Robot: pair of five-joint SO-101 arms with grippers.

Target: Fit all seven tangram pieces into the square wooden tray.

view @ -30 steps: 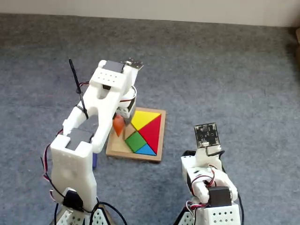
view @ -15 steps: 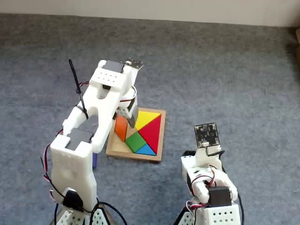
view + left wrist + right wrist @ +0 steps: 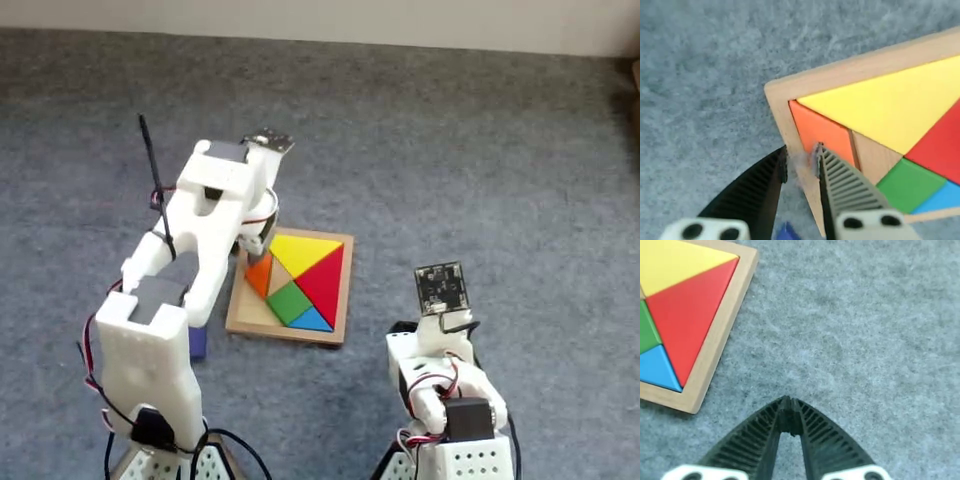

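Now my left fingers stand slightly parted and empty, astride the tray rim beside the orange piece lying flat in its corner (light, stiff, slick wood, I judge: pinch opposite edges); right fingers closed, empty.

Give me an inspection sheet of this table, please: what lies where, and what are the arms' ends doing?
Surface: grey carpet.
Job's things: wooden tray holds yellow triangle, red triangle, green square, blue triangle, orange piece; two bare gaps; dark blue piece outside on the carpet.
Clutter: nothing seen.
Grippers: left tool open at the tray's rim; right tool shut over carpet.
Cables: wires on both arms.
Surroundings: pale wall.
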